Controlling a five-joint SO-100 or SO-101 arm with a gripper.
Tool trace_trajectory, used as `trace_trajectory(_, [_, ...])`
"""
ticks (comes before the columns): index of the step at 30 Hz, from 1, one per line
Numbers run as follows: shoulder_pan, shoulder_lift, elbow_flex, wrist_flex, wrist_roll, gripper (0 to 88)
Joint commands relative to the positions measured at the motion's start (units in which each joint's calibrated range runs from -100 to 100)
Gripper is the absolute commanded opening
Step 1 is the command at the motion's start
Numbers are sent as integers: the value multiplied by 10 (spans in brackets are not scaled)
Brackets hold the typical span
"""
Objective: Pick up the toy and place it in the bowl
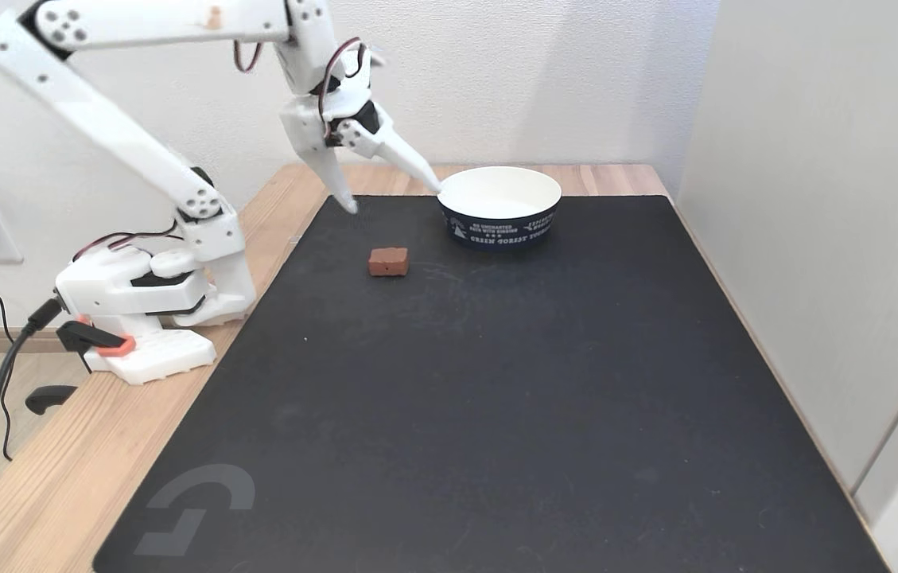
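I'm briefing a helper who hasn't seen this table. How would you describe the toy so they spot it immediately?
Start at the large black mat covering the wooden table. Near its far edge stands a navy paper bowl; the toy lies apart from it, to its left and slightly nearer in the fixed view, below the open pincer. It is a small reddish-brown, brick-like block.

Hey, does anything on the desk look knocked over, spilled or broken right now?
Nothing stands out. The bowl sits upright on the black mat, the toy lies flat beside it, and the open hand hangs above them, empty.
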Motion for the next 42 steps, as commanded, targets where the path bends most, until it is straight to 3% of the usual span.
trace_trajectory(1, [-45, 61, -29, 2, -18, 448])
trace_trajectory(15, [-39, 198, -27, -63, 17, 448])
trace_trajectory(42, [-16, 300, -22, -138, 18, 446])
